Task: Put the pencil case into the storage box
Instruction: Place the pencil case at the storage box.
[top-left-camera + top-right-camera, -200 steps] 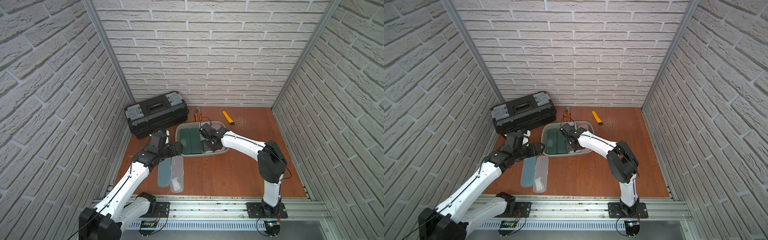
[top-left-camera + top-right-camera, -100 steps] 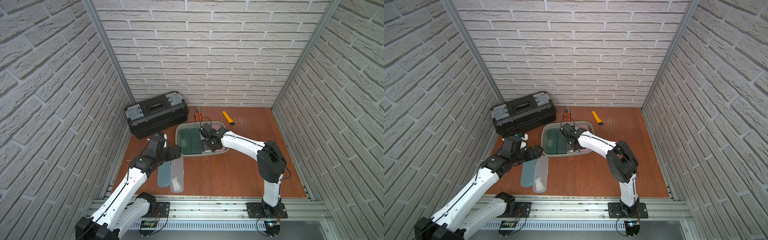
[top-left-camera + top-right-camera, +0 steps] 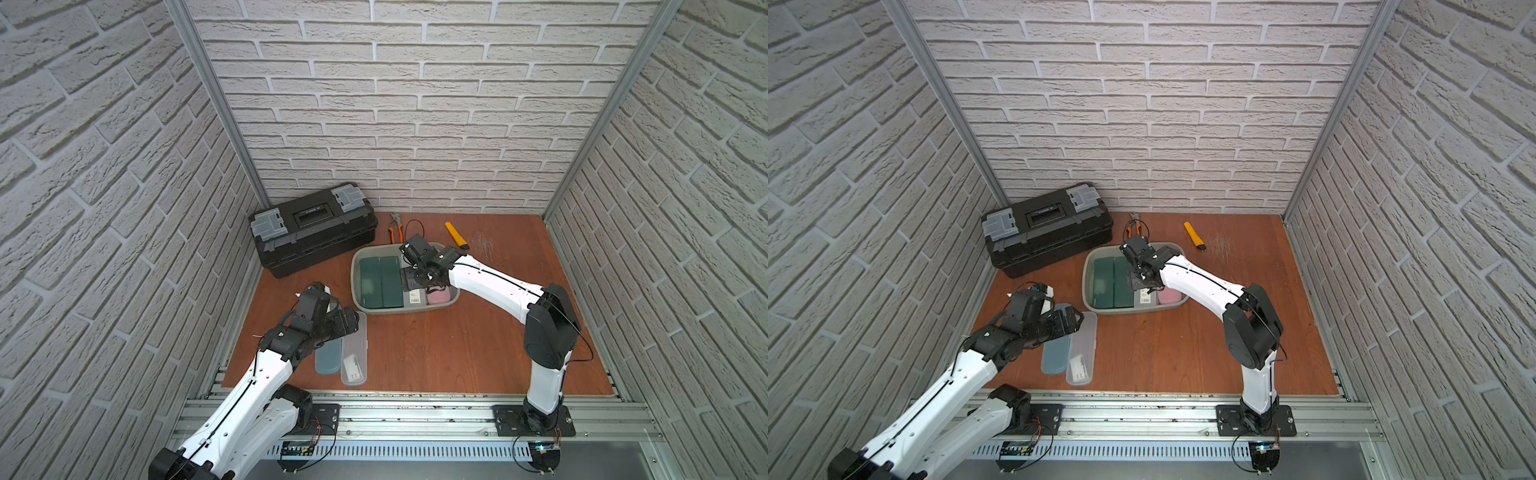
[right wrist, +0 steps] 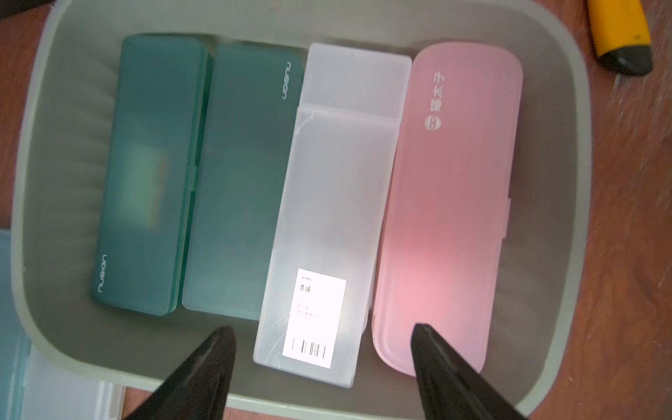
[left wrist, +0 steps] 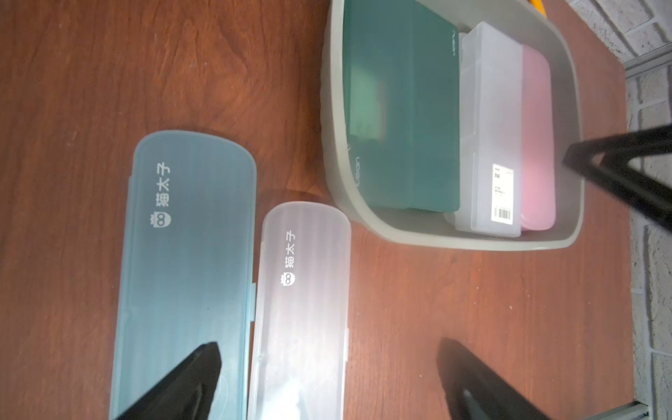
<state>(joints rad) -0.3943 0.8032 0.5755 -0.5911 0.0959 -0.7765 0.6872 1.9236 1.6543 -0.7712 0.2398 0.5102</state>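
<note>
toolbox (image 3: 316, 232) behind storage box (image 4: 552, 218), pliers (image 3: 395, 230), yellow knife (image 3: 455, 237) beside, left and right jaws apart

The shallow grey-green plastic storage box (image 4: 47, 152) holds four pencil cases (image 4: 312, 200) side by side. A translucent blue pencil case (image 5: 185, 254) and a frosted clear pencil case (image 5: 305, 309) lie flat just beside it.

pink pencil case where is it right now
In the right wrist view the pink pencil case lies flat in the storage box, last of four cases on the robot's right side, beside the clear labelled case.
</note>
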